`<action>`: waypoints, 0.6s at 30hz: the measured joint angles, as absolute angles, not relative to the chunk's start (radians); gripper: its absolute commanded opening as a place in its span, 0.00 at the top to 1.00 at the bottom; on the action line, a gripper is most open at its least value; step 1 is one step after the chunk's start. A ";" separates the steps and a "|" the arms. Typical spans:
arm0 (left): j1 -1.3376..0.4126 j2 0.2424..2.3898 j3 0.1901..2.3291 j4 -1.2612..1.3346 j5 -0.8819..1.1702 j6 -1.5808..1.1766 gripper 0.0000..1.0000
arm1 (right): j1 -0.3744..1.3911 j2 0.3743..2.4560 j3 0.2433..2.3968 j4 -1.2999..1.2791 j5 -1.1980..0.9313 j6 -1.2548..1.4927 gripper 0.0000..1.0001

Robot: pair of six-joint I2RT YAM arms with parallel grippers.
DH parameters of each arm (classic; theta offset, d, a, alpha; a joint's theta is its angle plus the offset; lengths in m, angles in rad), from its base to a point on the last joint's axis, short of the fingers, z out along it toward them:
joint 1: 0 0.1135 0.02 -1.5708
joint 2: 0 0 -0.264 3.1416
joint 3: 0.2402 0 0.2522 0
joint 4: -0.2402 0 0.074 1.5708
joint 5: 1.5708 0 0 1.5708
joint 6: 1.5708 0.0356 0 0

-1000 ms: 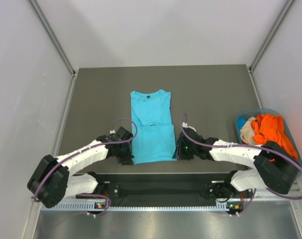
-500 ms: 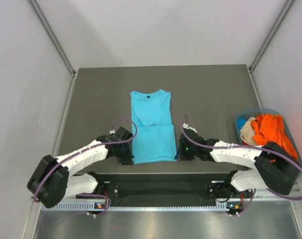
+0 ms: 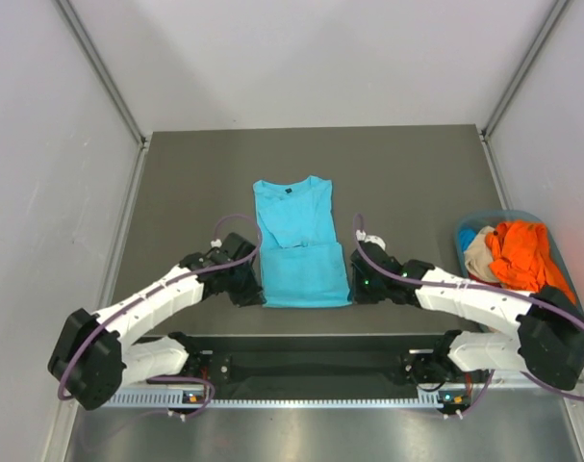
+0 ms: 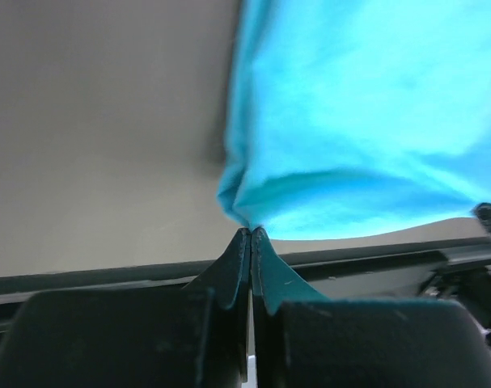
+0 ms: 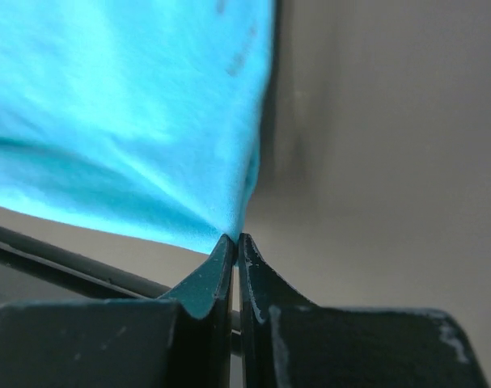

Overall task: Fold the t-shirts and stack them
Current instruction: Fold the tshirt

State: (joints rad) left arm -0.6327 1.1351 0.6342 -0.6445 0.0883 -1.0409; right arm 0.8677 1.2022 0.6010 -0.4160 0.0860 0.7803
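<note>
The bright turquoise short-sleeved cloth t-shirt [image 3: 293, 217] lies lengthwise in the middle of the dark grey tabletop [image 3: 195, 183], its sleeves folded in. The left hand [image 4: 249, 236] and right hand [image 5: 235, 239] each pinch a corner of the near folded edge. The next fold toward the collar looks to be in hand. Next, both hands should carry the near folded edge evenly toward the collar.

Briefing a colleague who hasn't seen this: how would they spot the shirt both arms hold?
On the dark grey table, front and centre, lies a turquoise short-sleeved cloth t-shirt, near corners pinched by the left gripper and right gripper. Unlike the orange and beige shirts heaped in the blue-grey plastic basket, it is spread out.
</note>
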 measured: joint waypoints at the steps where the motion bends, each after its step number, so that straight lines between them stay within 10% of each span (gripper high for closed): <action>1: -0.631 1.139 0.653 -0.650 0.087 -1.041 1.00 | 0.866 1.203 0.621 -0.427 0.089 0.767 1.00; 18: -0.416 1.335 1.047 -0.735 0.057 -0.892 1.00 | 0.651 1.393 1.055 -0.572 0.047 0.507 1.00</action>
